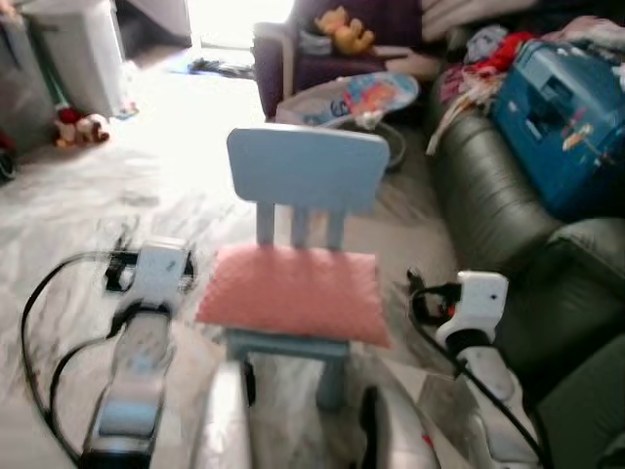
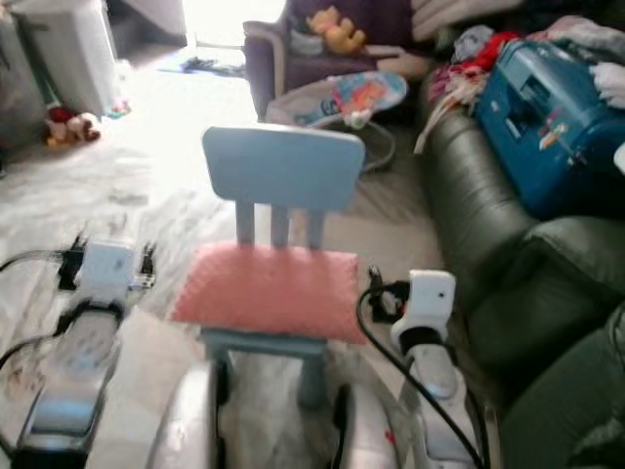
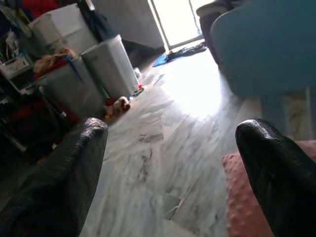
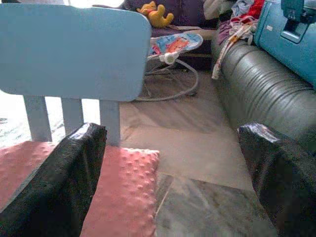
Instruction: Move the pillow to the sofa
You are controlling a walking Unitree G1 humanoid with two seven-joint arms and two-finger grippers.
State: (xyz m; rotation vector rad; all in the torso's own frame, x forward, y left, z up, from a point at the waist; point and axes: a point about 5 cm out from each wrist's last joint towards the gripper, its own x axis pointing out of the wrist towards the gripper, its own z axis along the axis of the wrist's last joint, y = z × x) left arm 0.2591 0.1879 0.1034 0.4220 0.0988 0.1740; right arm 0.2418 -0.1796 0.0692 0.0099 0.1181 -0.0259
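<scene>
Marble floor (image 1: pixel 78 195) carries a blue chair (image 1: pixel 308 171) whose pink pillow (image 1: pixel 293 293) lies between both wide-spread tools: left tool (image 3: pixel 173 163), right tool (image 4: pixel 173 163).

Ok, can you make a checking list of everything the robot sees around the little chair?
Surface: pale marble floor.
Job's things: pink pillow lies on the blue chair; dark green sofa stands to the robot's right.
Clutter: blue case and clothes on the sofa; baby bouncer, soft toys.
Grippers: left pincer open beside the pillow; right pincer open at the pillow's other edge.
Cables: black cables loop along both arms.
Surroundings: storage bins, bright doorway.
</scene>
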